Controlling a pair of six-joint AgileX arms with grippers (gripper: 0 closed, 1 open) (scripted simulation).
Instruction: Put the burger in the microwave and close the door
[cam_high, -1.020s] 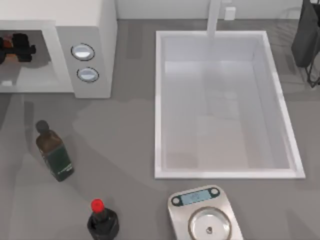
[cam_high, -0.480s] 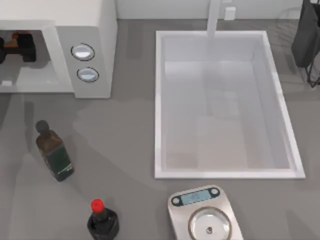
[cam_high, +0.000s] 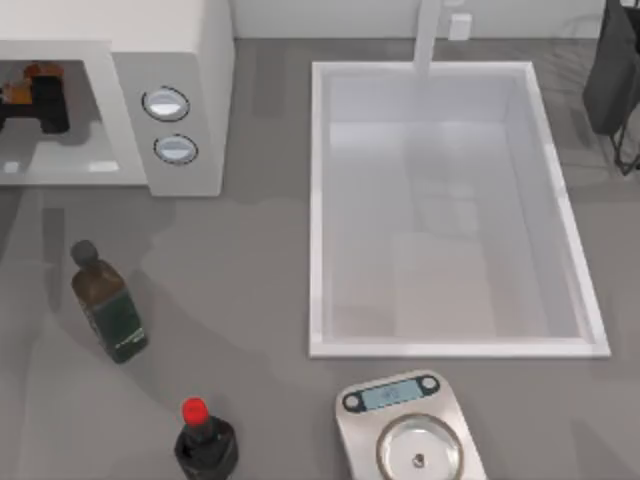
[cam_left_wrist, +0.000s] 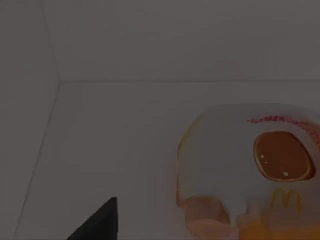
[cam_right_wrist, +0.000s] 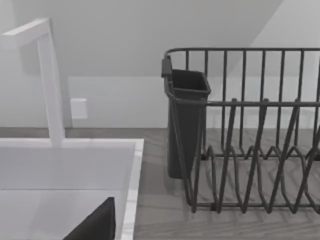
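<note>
Left gripper (cam_high: 40, 100) inside microwave (cam_high: 190, 60) cavity beside burger (cam_left_wrist: 245, 170).

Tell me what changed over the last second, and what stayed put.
The left gripper, inside the microwave cavity, shifted toward the top view's bottom edge, and the burger now shows just behind it, sitting on the cavity floor in the left wrist view. Both bottles, the scale and the sink stayed put.

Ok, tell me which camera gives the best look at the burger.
The left wrist view: the burger sits close up on the microwave cavity floor, wrapper and glossy bun visible. The top view gives just an orange sliver beside the left gripper. The right wrist view faces the sink and dish rack.
</note>
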